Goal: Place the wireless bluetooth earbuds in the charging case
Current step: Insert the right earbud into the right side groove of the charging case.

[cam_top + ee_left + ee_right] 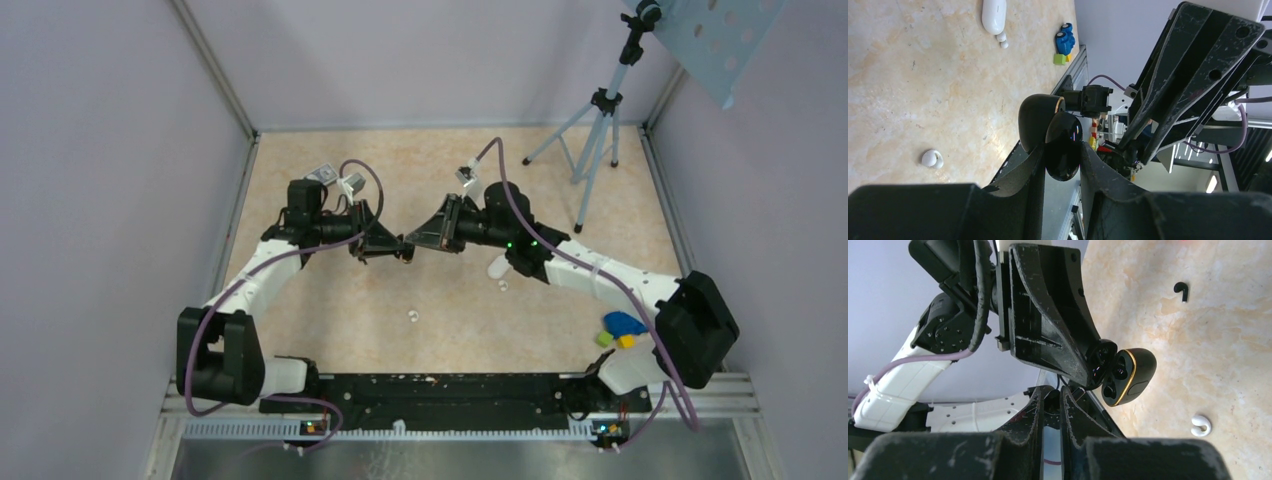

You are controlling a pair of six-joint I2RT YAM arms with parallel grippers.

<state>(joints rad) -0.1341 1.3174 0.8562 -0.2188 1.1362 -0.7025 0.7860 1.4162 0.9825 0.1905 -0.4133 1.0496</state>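
Note:
My left gripper [400,250] is shut on a glossy black case with a gold rim [1128,377], hinged open and held above the table; the left wrist view shows it between the jaws [1063,145]. My right gripper [415,243] faces it tip to tip, its jaws nearly together on a small dark item [1052,396]. The white charging case [497,267] lies on the table under the right arm, with a tiny white bud [503,286] beside it. The left wrist view shows both the case [994,15] and the bud [1003,40]. Another white earbud [412,316] lies alone nearer the front.
A black earbud [1181,290] lies on the table. Blue, green and yellow blocks [620,328] sit near the right arm's base. A tripod [595,150] stands at the back right. Walls close in the left, back and right sides.

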